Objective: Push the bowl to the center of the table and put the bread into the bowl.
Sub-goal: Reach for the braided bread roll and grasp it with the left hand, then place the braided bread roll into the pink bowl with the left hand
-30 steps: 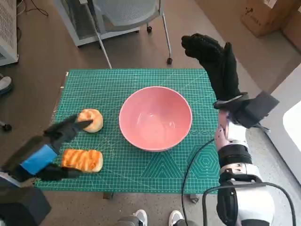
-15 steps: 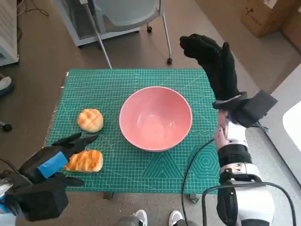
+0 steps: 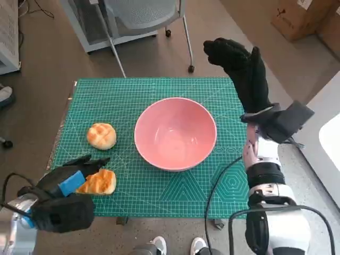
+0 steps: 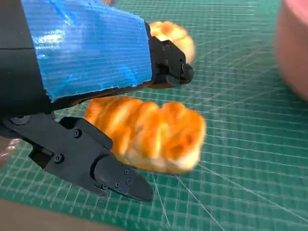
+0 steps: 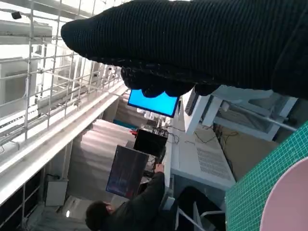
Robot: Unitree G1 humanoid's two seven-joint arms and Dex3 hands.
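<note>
Pink bowl [image 3: 175, 133] mid-mat, round bun [image 3: 101, 135] beside it, open green mat [image 3: 159, 90] behind both

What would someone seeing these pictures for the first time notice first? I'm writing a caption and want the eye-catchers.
The big pink bowl near the middle of the green cutting mat stands out most, empty. To its left lie two golden breads: a round bun and, nearer the robot, a long striped loaf with the blue-taped left hand right over it. The gloved right hand is raised high beyond the mat's far right corner.
</note>
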